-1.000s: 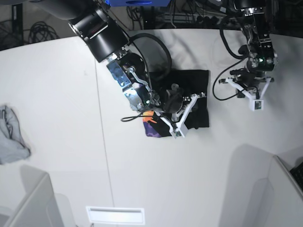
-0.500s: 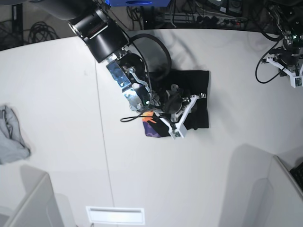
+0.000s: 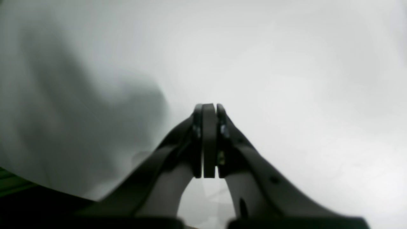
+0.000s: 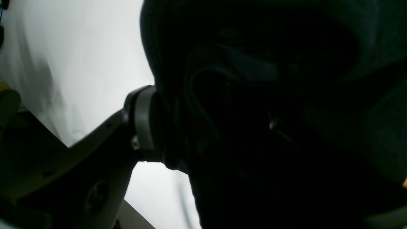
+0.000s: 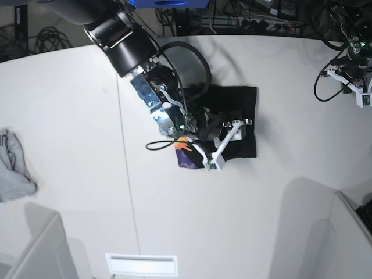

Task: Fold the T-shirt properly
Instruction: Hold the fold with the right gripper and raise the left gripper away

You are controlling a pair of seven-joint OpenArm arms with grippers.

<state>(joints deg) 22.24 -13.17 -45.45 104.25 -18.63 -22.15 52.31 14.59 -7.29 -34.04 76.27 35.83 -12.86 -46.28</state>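
Observation:
The black T-shirt (image 5: 241,102) lies folded into a small block at the table's middle. Its orange and purple print (image 5: 185,156) peeks out at the lower left corner. My right gripper (image 5: 228,144) is low over the shirt's front half with its fingers partly open. In the right wrist view black cloth (image 4: 270,95) fills the frame; one finger (image 4: 142,121) shows at its left edge and the other is hidden. My left gripper (image 5: 364,100) is at the far right table edge, well away from the shirt. The left wrist view shows it (image 3: 209,108) shut and empty over bare white table.
A small light grey cloth (image 5: 13,165) lies at the table's left edge. White bin walls stand at the front left (image 5: 35,250) and front right (image 5: 343,232). Cables hang behind the table's back edge (image 5: 244,23).
My left arm has swung from just right of the shirt out to the far right table edge. My right gripper has shifted slightly left and lower on the shirt.

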